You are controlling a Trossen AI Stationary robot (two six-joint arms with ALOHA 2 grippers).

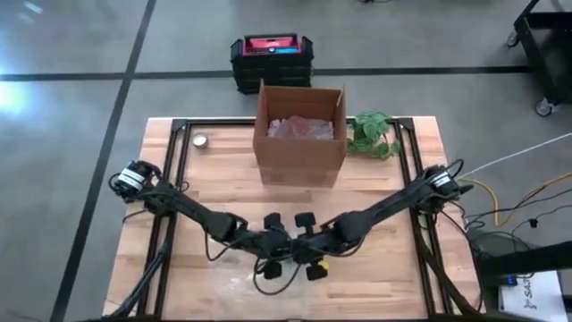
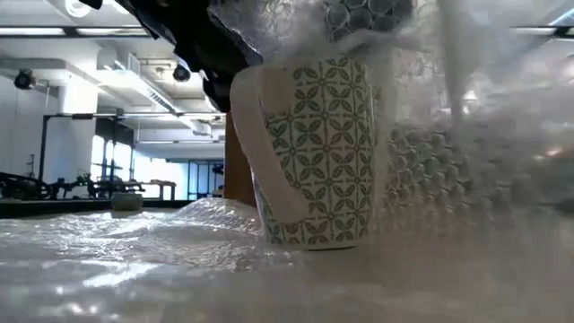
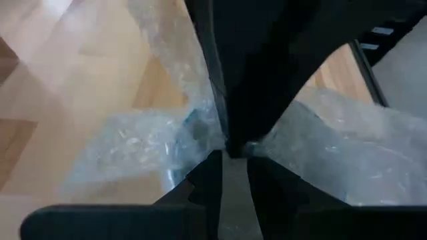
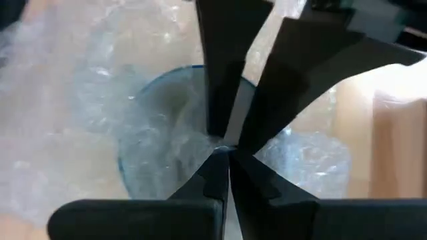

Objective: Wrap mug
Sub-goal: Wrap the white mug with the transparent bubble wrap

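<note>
1. While both arms reached in toward the middle of the wooden surface (image 1: 393, 268), the left gripper (image 1: 273, 252) and the right gripper (image 1: 308, 250) met just beside each other over the mug (image 2: 316, 152).
2. The mug, white with a green leaf pattern, stood upright on bubble wrap (image 2: 179, 260), directly beneath both pairs of fingers, its handle turned toward the low camera's left.
3. The left fingers (image 3: 207, 183) were nearly closed, pinching a fold of the bubble wrap (image 3: 140, 143) between their tips.
4. The right fingers (image 4: 212, 177) were pressed together too, gripping the wrap (image 4: 313, 157) at the mug's rim (image 4: 143, 90); the round opening showed just past their tips.
5. More wrap rose along the mug's side away from the handle, veiling it in the low view.
6. Well beyond the fingers stood an open cardboard box (image 1: 300, 134), with a small green plant (image 1: 372, 134) just beside it and a small round object (image 1: 201, 139) on its other side.
</note>
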